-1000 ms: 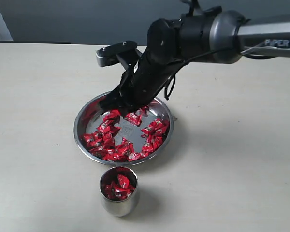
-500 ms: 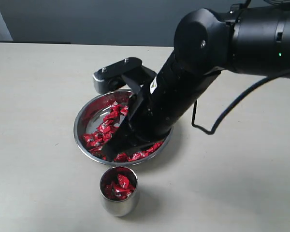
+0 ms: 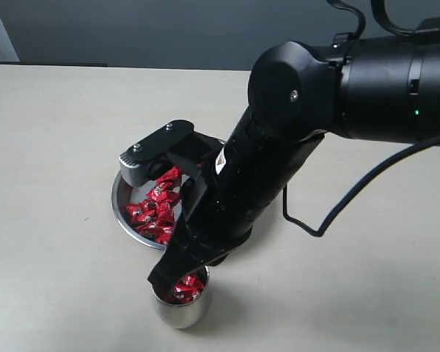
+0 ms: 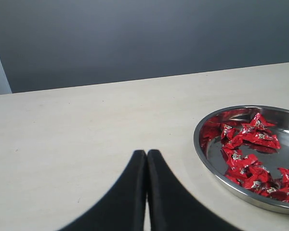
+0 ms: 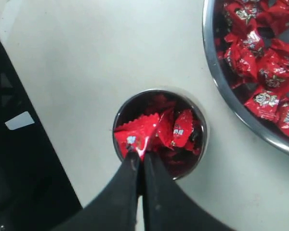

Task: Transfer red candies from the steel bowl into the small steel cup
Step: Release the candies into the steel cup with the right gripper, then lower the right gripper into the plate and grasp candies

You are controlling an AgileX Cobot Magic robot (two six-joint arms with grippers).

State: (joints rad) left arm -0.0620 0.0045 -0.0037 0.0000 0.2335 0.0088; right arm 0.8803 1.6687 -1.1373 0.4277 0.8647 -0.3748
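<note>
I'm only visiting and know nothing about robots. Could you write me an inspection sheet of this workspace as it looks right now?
Surface: pale table, no spills seen.
Job's things: steel bowl holds loose red candies; small steel cup stands beside it, with more candies inside.
Clutter: nothing seen.
Claws: right claw shut on the held candy, right above the cup's mouth; left claw shut, empty, beside the bowl.
Cables: black cable hangs in a loop from the right arm.
Surroundings: dark grey wall behind the table.
</note>
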